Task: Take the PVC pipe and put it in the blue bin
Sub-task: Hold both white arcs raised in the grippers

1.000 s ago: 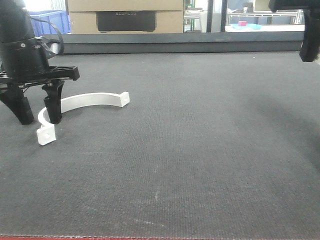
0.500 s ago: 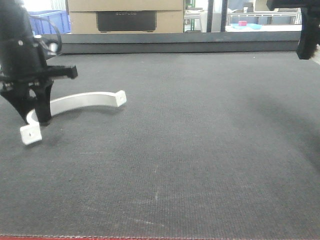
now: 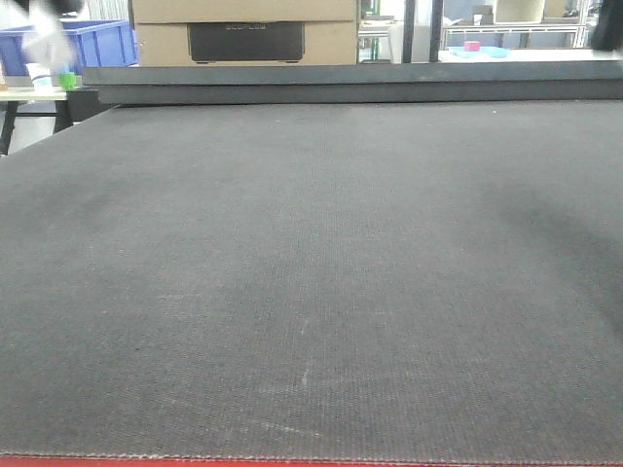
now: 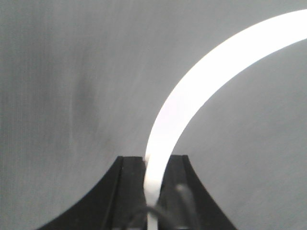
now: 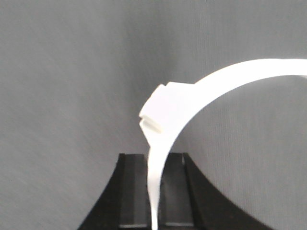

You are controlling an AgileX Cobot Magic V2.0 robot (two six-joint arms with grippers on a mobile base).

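Left wrist view: my left gripper [image 4: 153, 165] is clamped on the PVC pipe [image 4: 192, 91], a white curved strip. The strip rises from between the two black jaws and arcs away to the upper right, above grey matting. The grip sits near one end, so I judge the long free end will swing if I turn the wrist fast.

Right wrist view: my right gripper [image 5: 154, 165] is clenched on a second PVC pipe [image 5: 225, 76], also white and curved, with a blocky end fitting just above the jaws.

Front view: the dark grey worktop [image 3: 311, 292] fills the frame, and no pipe lies on it. The blue bin [image 3: 102, 44] stands beyond the far left corner, past a raised dark ledge [image 3: 341, 88] along the far edge. A blurred pale shape crosses the bin's left part; I cannot tell what it is. A cardboard box [image 3: 243, 24] stands just right of the bin.

The step in hand looks like the carry to the bin. To do it well, I would keep the jaws firmly closed, hold the pipe high enough to pass the ledge and the bin's rim, and let go only once the whole arc hangs inside the walls.

There is plenty of open room over the worktop. The tight spots are the ledge, the box beside the bin, and the bin's own rim.
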